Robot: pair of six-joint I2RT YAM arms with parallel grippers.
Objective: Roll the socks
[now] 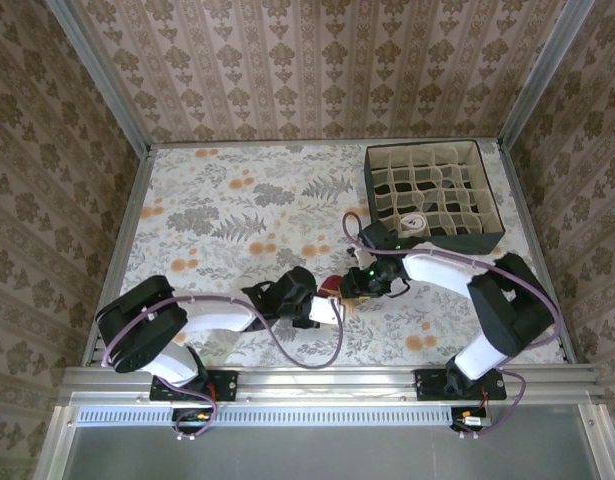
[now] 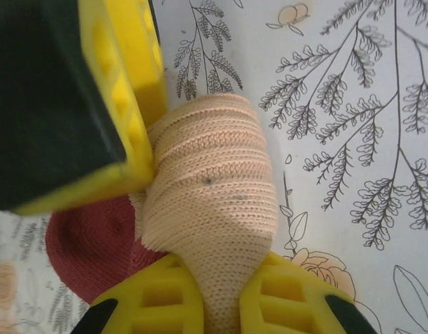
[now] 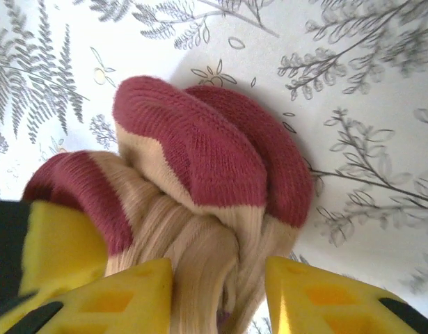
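Socks [image 3: 200, 181], two tan ribbed knit ones with rounded maroon toes, lie bunched together at the middle of the flowered desk [image 1: 217, 200], between both arms. At the far right corner stands one square fabric box [image 1: 455, 243] split into many small cells; one pale roll [image 1: 417, 224] sits in a near-row cell. The left pincer [image 2: 220, 296] is clamped tight on the tan fabric. The right pincer [image 3: 217, 282] stands part open, its fingers astride the bundle; whether they press it, I cannot tell.
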